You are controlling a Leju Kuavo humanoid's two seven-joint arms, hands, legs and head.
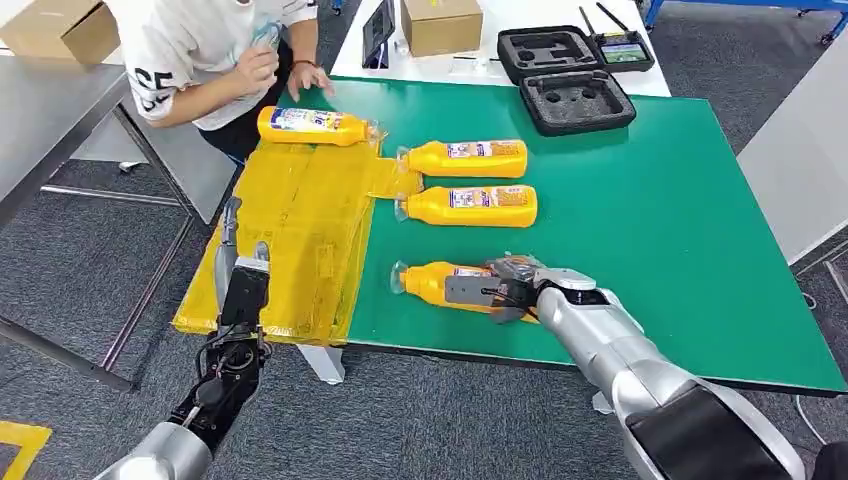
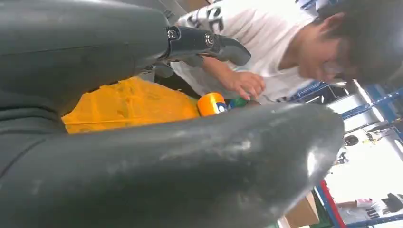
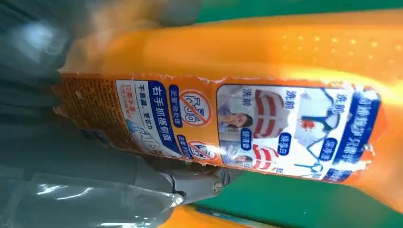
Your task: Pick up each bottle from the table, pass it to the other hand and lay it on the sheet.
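Several orange bottles with clear caps lie on the green table (image 1: pixel 640 220). The nearest bottle (image 1: pixel 428 281) lies by the front edge, and my right hand (image 1: pixel 500 287) grips its body; its label (image 3: pixel 247 126) shows close up with fingers (image 3: pixel 190 183) wrapped around it. Two more bottles (image 1: pixel 470 158) (image 1: pixel 475 205) lie side by side farther back. Another bottle (image 1: pixel 315 125) (image 2: pixel 212 103) rests at the far end of the yellow sheet (image 1: pixel 290 240). My left hand (image 1: pixel 240 285) hovers at the sheet's left front edge, fingers (image 2: pixel 209 45) apart, holding nothing.
A person (image 1: pixel 200 50) leans in at the table's far-left corner, one hand (image 1: pixel 310 78) near the bottle on the sheet. A black foam case (image 1: pixel 565 75), a controller (image 1: pixel 622 48) and a cardboard box (image 1: pixel 440 25) stand at the back. A grey table (image 1: pixel 50 120) stands left.
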